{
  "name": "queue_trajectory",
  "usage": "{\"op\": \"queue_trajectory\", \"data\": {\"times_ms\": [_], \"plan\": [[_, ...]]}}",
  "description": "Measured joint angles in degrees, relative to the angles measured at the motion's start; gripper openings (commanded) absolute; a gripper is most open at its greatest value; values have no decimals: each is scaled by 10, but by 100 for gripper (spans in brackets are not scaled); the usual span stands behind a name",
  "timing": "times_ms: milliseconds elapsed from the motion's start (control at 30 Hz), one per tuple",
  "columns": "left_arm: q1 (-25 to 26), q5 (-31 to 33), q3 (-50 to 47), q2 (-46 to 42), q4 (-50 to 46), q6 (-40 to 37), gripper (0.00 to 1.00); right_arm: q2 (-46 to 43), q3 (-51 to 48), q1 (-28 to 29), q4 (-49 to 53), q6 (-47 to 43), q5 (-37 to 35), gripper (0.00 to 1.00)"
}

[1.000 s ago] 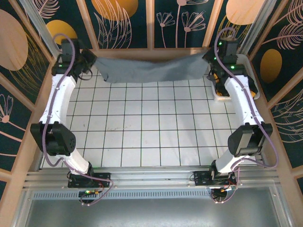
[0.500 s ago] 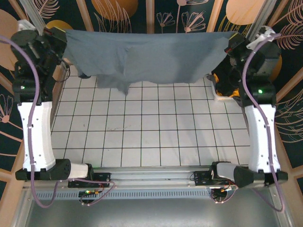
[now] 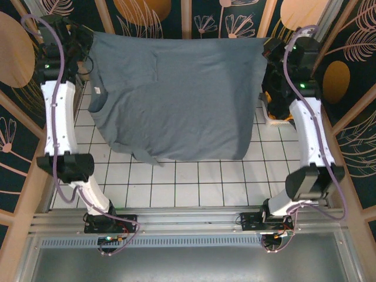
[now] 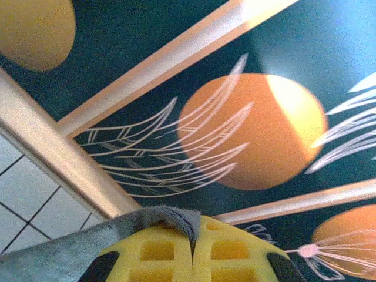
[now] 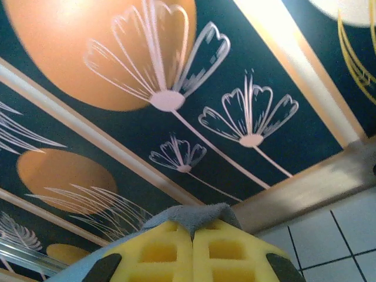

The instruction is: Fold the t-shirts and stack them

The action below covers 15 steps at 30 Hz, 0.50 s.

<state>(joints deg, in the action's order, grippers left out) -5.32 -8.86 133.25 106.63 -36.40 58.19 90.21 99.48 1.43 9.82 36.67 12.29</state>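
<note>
A slate-grey t-shirt [image 3: 176,94] is stretched wide between both arms above the back half of the table, its small white neck label [image 3: 97,90] on the left side. My left gripper [image 3: 88,39] is shut on the shirt's far left corner. In the left wrist view the yellow pads [image 4: 153,249] pinch a fold of grey cloth [image 4: 167,216]. My right gripper [image 3: 264,46] is shut on the far right corner. Its pads [image 5: 232,249] clamp grey cloth [image 5: 200,214]. The shirt's near edge hangs loose and lower.
A white laundry basket [image 3: 275,120] with orange cloth [image 3: 271,98] in it stands at the back right, partly behind the right arm. White tiled table [image 3: 194,182] lies bare in front of the shirt. Patterned walls enclose the back and sides.
Both arms lifted the shirt from low at the back of the table. It has swung out toward the near side and now hangs spread wide, label showing.
</note>
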Motion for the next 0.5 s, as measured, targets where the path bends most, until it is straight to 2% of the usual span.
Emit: {"op": "queue_trajectory", "data": {"times_ms": [167,233,400,500], "plan": [[-28,-58,53,75,16,21,0,82,93,0,7,2,23,0],[-42,-88,82,88,49,35,0,105,144,-2,9,2,29,0],[-71,-135,106,69,127,42,0,121,236,-13,11,2,42,0],[-74,-139,81,15,155,42,0,94,223,-21,6,2,41,0]]}}
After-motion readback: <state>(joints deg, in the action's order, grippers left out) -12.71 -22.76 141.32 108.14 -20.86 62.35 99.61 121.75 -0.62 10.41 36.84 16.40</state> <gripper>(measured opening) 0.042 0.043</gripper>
